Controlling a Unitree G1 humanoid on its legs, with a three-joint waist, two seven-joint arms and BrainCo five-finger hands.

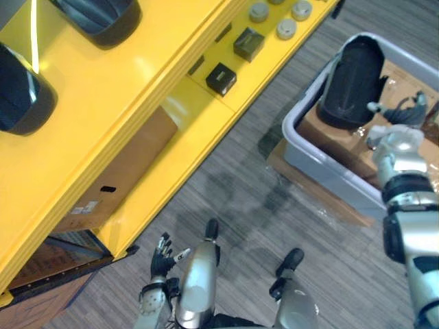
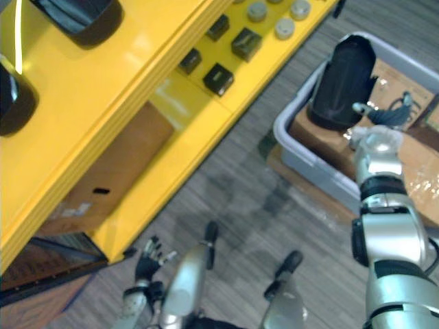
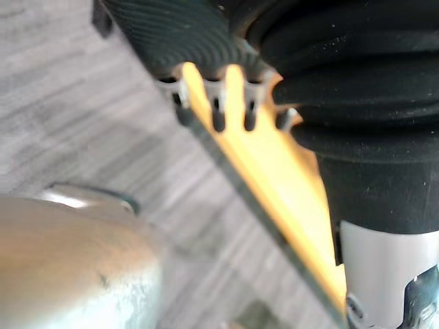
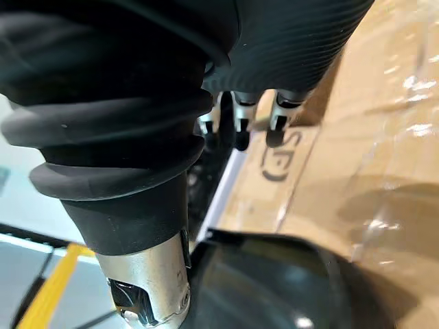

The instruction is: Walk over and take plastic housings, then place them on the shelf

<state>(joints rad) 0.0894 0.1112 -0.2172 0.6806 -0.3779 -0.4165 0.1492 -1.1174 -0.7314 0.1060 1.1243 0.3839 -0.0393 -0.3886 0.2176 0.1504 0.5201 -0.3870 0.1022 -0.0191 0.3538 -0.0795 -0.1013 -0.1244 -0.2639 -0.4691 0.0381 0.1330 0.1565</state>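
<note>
1. The right hand (image 1: 399, 115) hangs over the grey tub (image 1: 302, 154), above the cardboard boxes (image 1: 343, 144) packed inside it. Its fingers (image 4: 240, 116) are loosely straight and hold nothing.
2. One black plastic housing (image 1: 353, 79) stands on those boxes at the end of the tub nearest the shelf, hollow side up. The right hand is just beside it. I cannot tell whether the thumb touches it.
3. The left hand (image 1: 163, 260) hangs low by the front edge of the yellow shelf (image 1: 137, 89), fingers spread and empty.
4. Two more black housings (image 1: 96, 17) lie on the shelf's top board, toward its left end.
5. On the lower board sit small black blocks (image 1: 221, 78) and, further along, grey round discs (image 1: 286, 28).
6. A brown carton (image 1: 120, 171) sits under the top board.
</note>
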